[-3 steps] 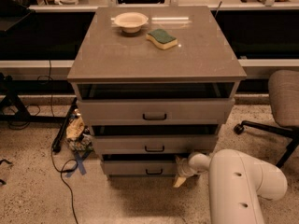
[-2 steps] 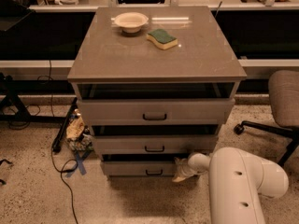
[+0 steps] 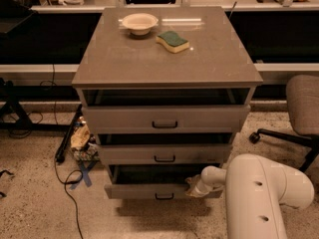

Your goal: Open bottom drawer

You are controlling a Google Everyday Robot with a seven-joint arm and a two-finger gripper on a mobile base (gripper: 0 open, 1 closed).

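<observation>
Cabinet [image 3: 164, 63] first: a grey-beige three-drawer unit fills the middle of my view, standing on speckled floor. My white arm [image 3: 264, 193] comes in from the near right, and a grey office chair [image 3: 304, 103] sits at the right edge. The top drawer [image 3: 199, 118] and middle drawer [image 3: 199, 155] both show dark gaps above their fronts. The bottom drawer [image 3: 139, 190] sits lowest and nearest the floor, its front pulled a little forward with a dark gap above it. On the cabinet top, towards the far side, a cream bowl [image 3: 139, 22] sits just left of a green-and-yellow sponge [image 3: 173, 41]. The gripper [image 3: 197, 185] is against the right end of the bottom drawer's front; the claw is partly open and closing. The small black handle [image 3: 164, 196] lies to its left, untouched.
</observation>
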